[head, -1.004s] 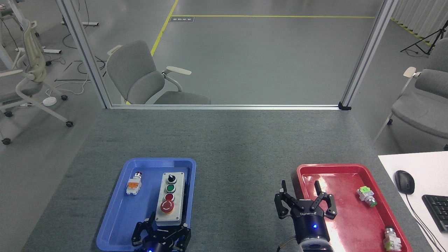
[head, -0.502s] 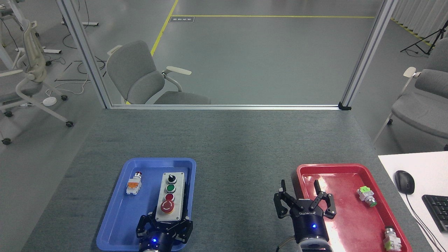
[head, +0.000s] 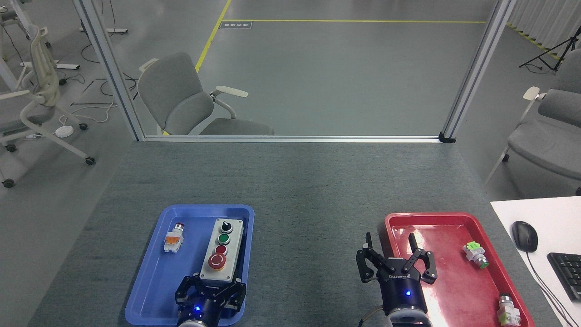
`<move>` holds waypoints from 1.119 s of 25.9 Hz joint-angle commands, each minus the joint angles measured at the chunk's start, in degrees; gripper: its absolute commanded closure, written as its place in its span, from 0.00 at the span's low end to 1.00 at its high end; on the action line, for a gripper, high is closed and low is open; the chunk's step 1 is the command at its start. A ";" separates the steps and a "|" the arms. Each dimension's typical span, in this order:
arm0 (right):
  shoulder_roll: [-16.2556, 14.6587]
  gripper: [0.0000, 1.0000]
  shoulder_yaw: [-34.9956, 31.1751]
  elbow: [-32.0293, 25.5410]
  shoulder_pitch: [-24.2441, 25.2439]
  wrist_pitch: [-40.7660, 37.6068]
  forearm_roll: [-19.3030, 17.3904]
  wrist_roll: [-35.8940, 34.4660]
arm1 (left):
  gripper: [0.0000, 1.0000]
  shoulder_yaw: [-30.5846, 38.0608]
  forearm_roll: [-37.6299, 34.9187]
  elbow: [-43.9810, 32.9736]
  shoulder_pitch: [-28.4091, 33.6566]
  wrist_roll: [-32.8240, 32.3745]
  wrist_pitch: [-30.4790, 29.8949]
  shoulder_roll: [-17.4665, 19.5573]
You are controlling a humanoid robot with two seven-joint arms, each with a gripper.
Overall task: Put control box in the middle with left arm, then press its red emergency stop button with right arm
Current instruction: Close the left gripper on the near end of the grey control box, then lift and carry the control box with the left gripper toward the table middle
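- Our left gripper [head: 211, 290] grasps the near end of the control box [head: 222, 250], inside the blue tray [head: 150, 281].
- Our right gripper [head: 394, 262], released and empty, hangs well right of that tray.

I'm seeing the table [head: 295, 181] lying bare between the blue tray [head: 150, 290] near its front left and the red tray [head: 458, 281] near its front right. My right gripper [head: 393, 259] is hanging over the red tray's left rim, narrowing that gap.
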 commanded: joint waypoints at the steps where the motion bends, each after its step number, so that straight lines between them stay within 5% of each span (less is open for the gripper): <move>1: -0.02 0.02 -0.04 0.00 -0.05 -0.01 0.00 0.23 | 0.70 0.00 0.06 -0.03 -0.68 0.36 -0.36 0.15; 4: -0.11 0.02 -0.04 0.00 -0.05 -0.01 0.00 0.23 | 0.99 0.09 0.14 -0.29 -1.29 0.36 -1.06 0.15; 16: -0.20 0.02 -0.22 0.00 -0.14 -0.01 -0.18 0.32 | 1.00 -0.35 4.10 -11.37 -1.38 -1.48 -4.49 2.44; 21: -0.46 0.02 -0.22 0.00 -0.14 -0.01 -0.27 0.23 | 1.00 -9.84 3.31 -13.65 -1.82 -2.01 -6.42 2.00; 29: -0.20 0.02 -0.40 0.09 -0.14 -0.01 -0.27 0.23 | 1.00 -19.34 -2.32 -7.85 -5.25 -5.09 -6.24 -6.44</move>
